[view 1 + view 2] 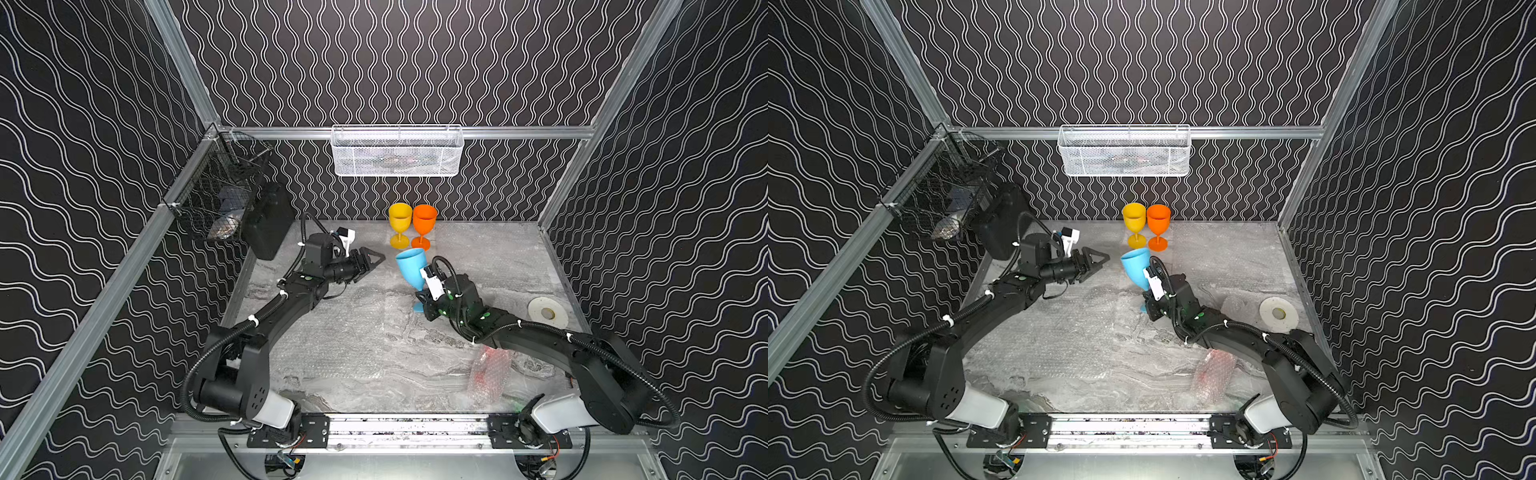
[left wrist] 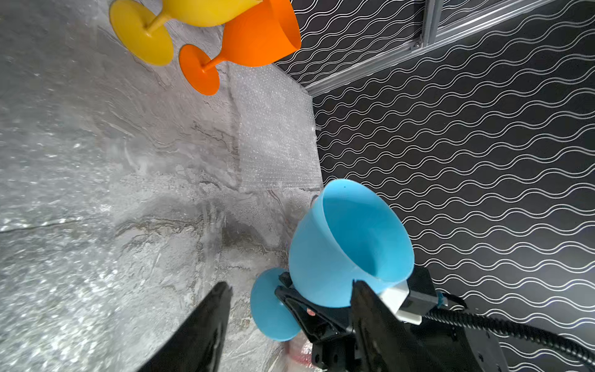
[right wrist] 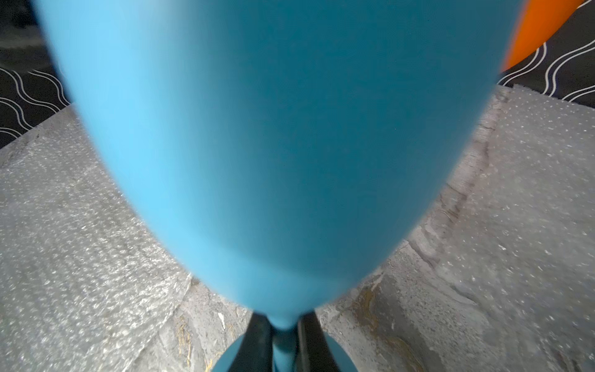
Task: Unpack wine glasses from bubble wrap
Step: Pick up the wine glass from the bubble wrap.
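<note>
Only wrist-side: fingers (image 3: 257, 341) astride blue stem (image 3: 283, 344)

**Tabletop** (image 1: 415, 332): grey, marble-patterned, walled on three sides.

**Back edge, standing:** yellow goblet (image 1: 400, 224) and orange goblet (image 1: 424, 224), both upright and side by side, their feet just beside each other.

**Lying flat:**
- Large bubble-wrap sheet (image 1: 332, 340), clear, over the middle and left of the surface.
- Back bubble-wrap sheet (image 1: 490, 245), in the back right corner, one edge near the orange goblet's foot.

**Front right:** bubble-wrap roll (image 1: 489, 374), whitish, with red showing through.

**Right edge:** white disc (image 1: 547, 312), flat, with a yellowish mark at its centre.

**Back left corner:** black box (image 1: 270, 220), against the side wall. Whether it rests on the surface cannot be told.
</note>
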You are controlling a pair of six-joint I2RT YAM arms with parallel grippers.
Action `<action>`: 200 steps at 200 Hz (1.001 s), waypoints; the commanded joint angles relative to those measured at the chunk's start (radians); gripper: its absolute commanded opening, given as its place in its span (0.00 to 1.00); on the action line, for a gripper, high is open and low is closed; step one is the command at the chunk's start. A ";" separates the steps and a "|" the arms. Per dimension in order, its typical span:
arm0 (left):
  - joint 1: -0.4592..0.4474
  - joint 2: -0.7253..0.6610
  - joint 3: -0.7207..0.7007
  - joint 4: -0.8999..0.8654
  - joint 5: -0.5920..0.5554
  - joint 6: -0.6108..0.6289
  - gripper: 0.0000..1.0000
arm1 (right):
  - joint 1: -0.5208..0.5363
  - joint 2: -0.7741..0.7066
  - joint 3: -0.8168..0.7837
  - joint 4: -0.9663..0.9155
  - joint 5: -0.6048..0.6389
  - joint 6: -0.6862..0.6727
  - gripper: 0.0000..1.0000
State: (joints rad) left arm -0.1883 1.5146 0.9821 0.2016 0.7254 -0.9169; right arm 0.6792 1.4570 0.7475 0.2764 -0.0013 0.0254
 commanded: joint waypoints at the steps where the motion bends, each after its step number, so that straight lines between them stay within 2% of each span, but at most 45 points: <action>1: 0.003 0.020 -0.021 0.187 0.062 -0.135 0.63 | 0.006 -0.008 -0.003 0.060 0.001 0.002 0.12; 27: 0.003 0.043 -0.014 0.208 0.094 -0.182 0.62 | 0.013 -0.009 -0.010 0.067 -0.002 -0.003 0.12; 75: 0.001 0.050 0.110 -0.030 0.097 -0.105 0.60 | 0.024 0.013 -0.002 0.067 -0.010 -0.016 0.12; 90: 0.000 0.065 0.171 -0.168 0.109 -0.058 0.59 | 0.031 0.018 0.001 0.066 -0.010 -0.021 0.12; 121: -0.014 0.135 0.360 -0.569 0.093 0.170 0.56 | 0.045 0.023 0.003 0.066 0.000 -0.030 0.12; 151: -0.029 0.140 0.398 -0.631 0.076 0.205 0.53 | 0.059 0.032 0.010 0.061 0.006 -0.039 0.12; 177: -0.053 0.171 0.470 -0.760 0.061 0.282 0.50 | 0.065 0.031 0.010 0.061 0.017 -0.044 0.12; 200: -0.073 0.192 0.500 -0.812 0.062 0.314 0.44 | 0.069 0.031 0.010 0.060 0.025 -0.046 0.12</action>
State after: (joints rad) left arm -0.2470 1.6897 1.4532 -0.4892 0.7872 -0.6857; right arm 0.7452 1.4891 0.7494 0.2974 0.0063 -0.0048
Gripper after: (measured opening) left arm 0.465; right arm 0.121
